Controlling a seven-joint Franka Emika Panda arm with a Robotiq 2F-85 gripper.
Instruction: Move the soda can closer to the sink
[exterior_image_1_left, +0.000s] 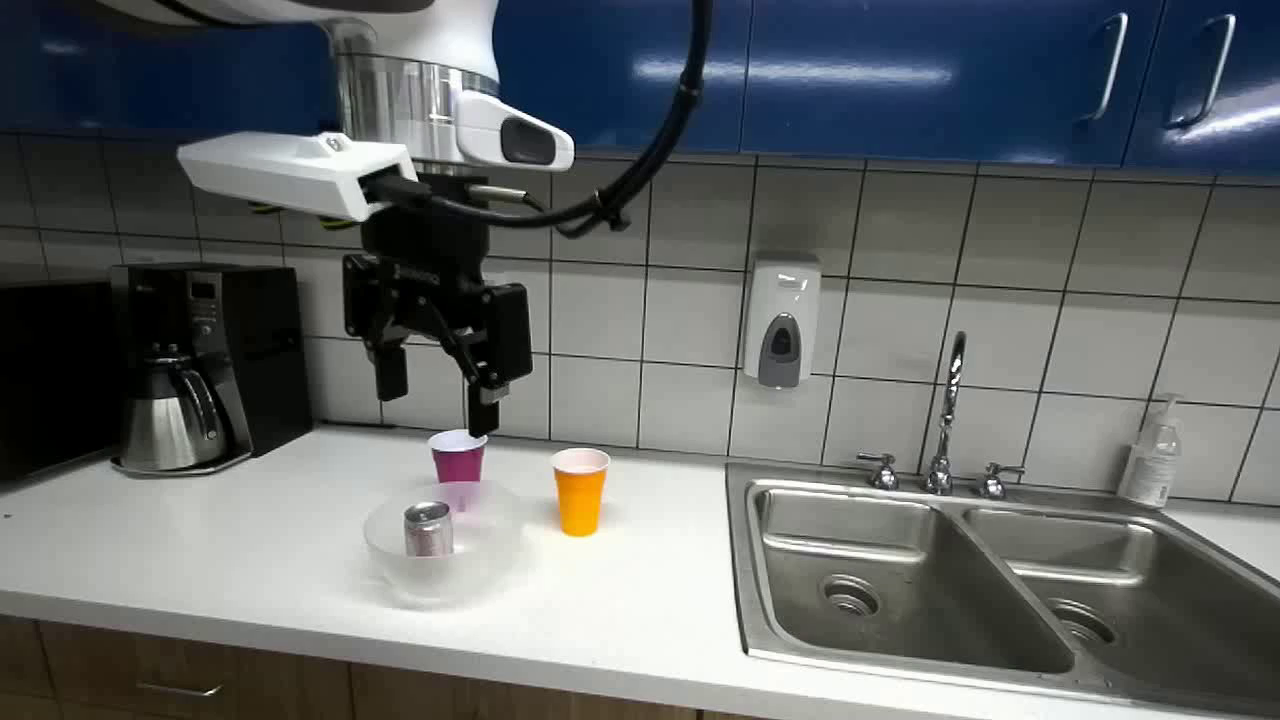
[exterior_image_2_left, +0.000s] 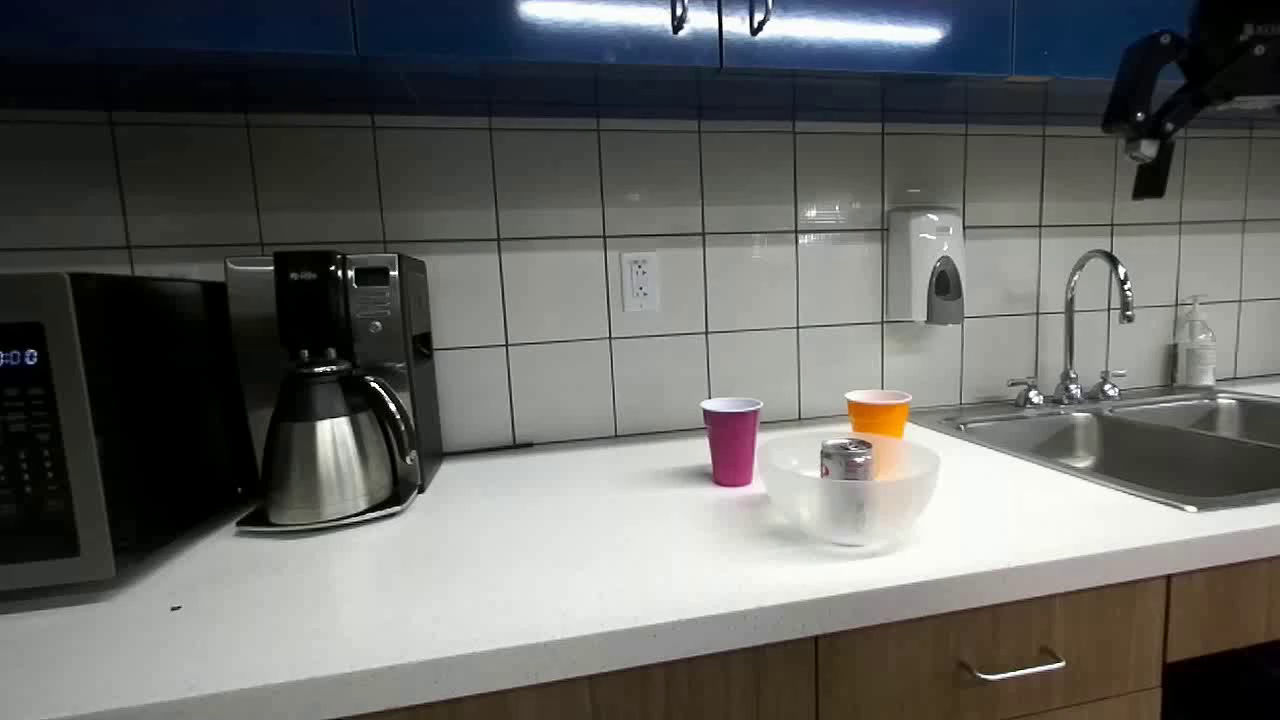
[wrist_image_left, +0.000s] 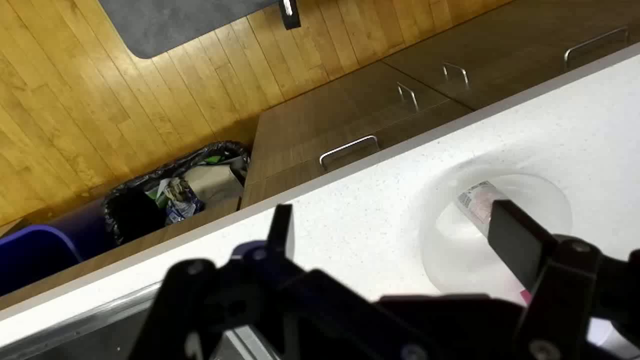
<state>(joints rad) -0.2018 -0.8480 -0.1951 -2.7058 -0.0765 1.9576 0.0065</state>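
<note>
The soda can (exterior_image_1_left: 428, 532) is a small silvery-grey cylinder standing upright inside a translucent bowl (exterior_image_1_left: 432, 590) on the white counter. It also shows in an exterior view (exterior_image_2_left: 846, 462) through and above the bowl's rim, and in the wrist view (wrist_image_left: 479, 202), where a finger hides part of it. The stainless double-basin sink (exterior_image_1_left: 745, 580) lies at the right; it also shows in an exterior view (exterior_image_2_left: 1080, 472), and its edge in the wrist view (wrist_image_left: 102, 314). My gripper (exterior_image_1_left: 438, 395) is open and empty, well above the counter; its fingers (wrist_image_left: 392, 222) stand wide apart.
A purple-pink cup (exterior_image_2_left: 733, 445) and an orange cup (exterior_image_1_left: 579, 495) stand close to the bowl. A coffee maker (exterior_image_1_left: 215, 360) and a microwave (exterior_image_2_left: 130, 420) are at the left. A faucet (exterior_image_1_left: 940, 430), soap dispenser (exterior_image_1_left: 783, 320) and soap bottle (exterior_image_1_left: 1152, 460) line the back. Blue cabinets (exterior_image_1_left: 860, 80) hang above.
</note>
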